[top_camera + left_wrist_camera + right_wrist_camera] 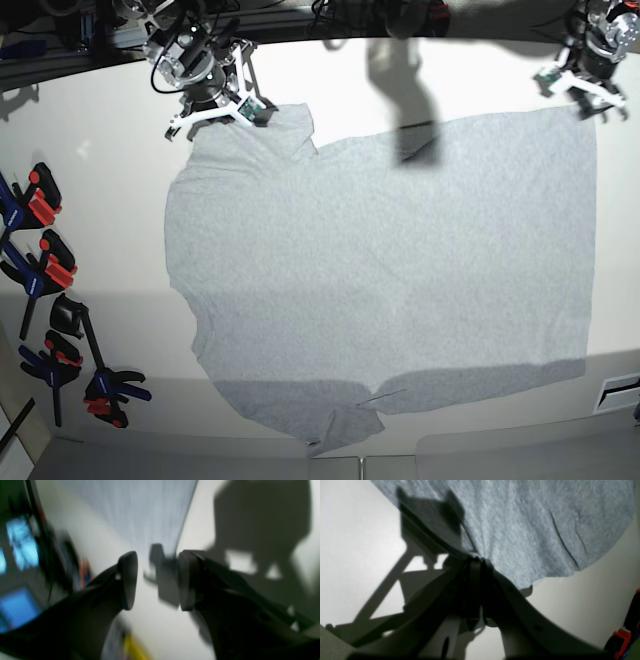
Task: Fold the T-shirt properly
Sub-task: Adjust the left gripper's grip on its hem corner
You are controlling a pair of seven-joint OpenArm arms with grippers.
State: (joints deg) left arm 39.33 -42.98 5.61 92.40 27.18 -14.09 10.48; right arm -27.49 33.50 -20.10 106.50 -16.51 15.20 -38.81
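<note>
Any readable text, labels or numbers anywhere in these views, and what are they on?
None can be read.
T-shirt: plain grey side up, no lettering visible.
Clamps at the table edge: no legible markings.
Left wrist view: too blurred to read anything.

We're looking at a light heather-grey cotton-looking T-shirt (380,270), soft and matt, its knit showing a fine fuzzy fleck up close with a few thin creases. Under it we see a smooth white table top (110,190), matt, taking shadows cleanly. The left gripper (155,580) carries dark matt pads, plastic or rubber by the look. At the table's edge we spot black clamps with orange and blue plastic grips (50,270), slightly glossy.
</note>
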